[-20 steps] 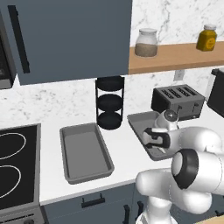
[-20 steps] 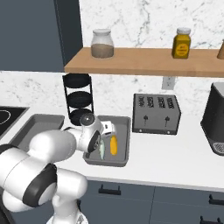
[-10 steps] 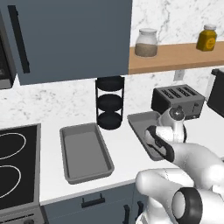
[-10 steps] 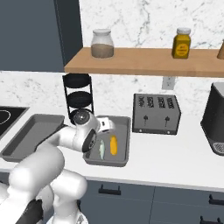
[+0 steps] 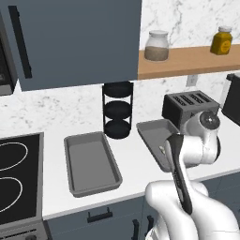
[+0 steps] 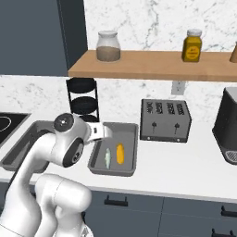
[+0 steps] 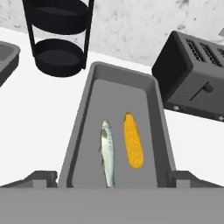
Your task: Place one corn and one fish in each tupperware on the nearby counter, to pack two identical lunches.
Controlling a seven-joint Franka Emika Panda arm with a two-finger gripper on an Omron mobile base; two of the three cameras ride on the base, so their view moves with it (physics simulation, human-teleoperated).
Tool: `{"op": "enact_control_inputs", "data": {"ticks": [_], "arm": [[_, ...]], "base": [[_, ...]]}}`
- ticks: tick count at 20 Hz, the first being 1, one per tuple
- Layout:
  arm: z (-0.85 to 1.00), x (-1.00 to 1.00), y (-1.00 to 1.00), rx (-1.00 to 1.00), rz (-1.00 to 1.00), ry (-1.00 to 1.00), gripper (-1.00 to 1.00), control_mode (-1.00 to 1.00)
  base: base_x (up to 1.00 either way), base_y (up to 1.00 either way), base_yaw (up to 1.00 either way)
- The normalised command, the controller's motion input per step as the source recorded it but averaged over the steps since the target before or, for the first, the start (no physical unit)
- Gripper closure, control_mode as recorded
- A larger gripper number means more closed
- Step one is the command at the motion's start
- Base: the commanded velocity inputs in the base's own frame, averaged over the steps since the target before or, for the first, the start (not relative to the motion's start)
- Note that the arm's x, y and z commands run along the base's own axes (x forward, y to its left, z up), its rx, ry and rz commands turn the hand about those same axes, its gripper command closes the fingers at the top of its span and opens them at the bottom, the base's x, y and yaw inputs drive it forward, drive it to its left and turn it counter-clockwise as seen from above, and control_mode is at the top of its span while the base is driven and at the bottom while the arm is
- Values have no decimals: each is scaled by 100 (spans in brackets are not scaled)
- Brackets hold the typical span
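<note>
End effector (image 7: 111, 181): jaws wide apart, nothing held, above right tupperware (image 7: 82, 127)
Inside: fish (image 7: 108, 154) beside yellow corn (image 7: 132, 140)
Left tupperware (image 5: 71, 158): on surface (image 5: 136, 159)

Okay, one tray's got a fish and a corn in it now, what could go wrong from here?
1. The fish and yellow corn lie side by side in the right tupperware; the open gripper hangs just above them, so a careless move away might nudge one.
2. The left tupperware holds nothing, so that lunch is unpacked.
3. The black tiered rack stands between the containers; a low swing across may clip it.
</note>
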Motion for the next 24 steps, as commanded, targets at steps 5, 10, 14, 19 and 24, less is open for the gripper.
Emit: {"op": "enact_control_inputs", "data": {"ticks": [5, 10, 14, 19, 24], "arm": [[51, -93, 37, 33, -26, -27, -100, -100], [-2, -78, 47, 30, -13, -12, -100, -100], [-78, -39, 75, -2, -2, -8, -100, -100], [-78, -6, 43, -16, -1, -3, -100, -100], [-48, -4, 6, -21, 0, -10, -100, -100]], "base": [[0, 0, 0], [0, 0, 0], [0, 0, 0], [0, 0, 0], [0, 0, 0]]}}
